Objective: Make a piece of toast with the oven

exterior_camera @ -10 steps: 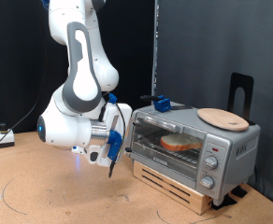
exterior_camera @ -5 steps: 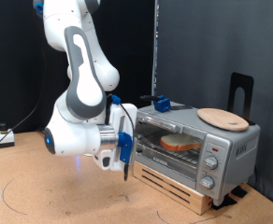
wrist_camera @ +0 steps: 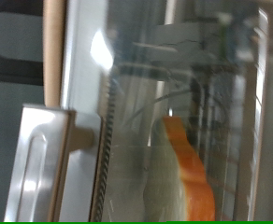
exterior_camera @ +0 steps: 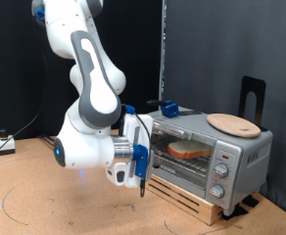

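The silver-grey oven (exterior_camera: 243, 149) stands on a wooden base at the exterior view's right, and its glass door looks closed. The piece of toast (exterior_camera: 189, 150) lies on the wire rack inside, seen through the glass. My gripper (exterior_camera: 143, 186) points sideways at the glass, just in front of the door's lower left corner, close to it. Nothing shows between its fingers. The wrist view shows no fingers. It looks closely at the glass door, with the silver door handle (wrist_camera: 43, 168) and the toast (wrist_camera: 179, 177) behind the glass.
A round light wooden board (exterior_camera: 233, 123) and a small blue object (exterior_camera: 166, 107) lie on top of the oven. A black stand (exterior_camera: 252, 98) rises behind it. A slatted wooden base (exterior_camera: 182, 196) carries the oven. Cables (exterior_camera: 1, 145) lie at the left edge of the brown table.
The arm has swung towards the exterior view's right, bringing the gripper from beside the oven's left end to just in front of the door's lower left corner.
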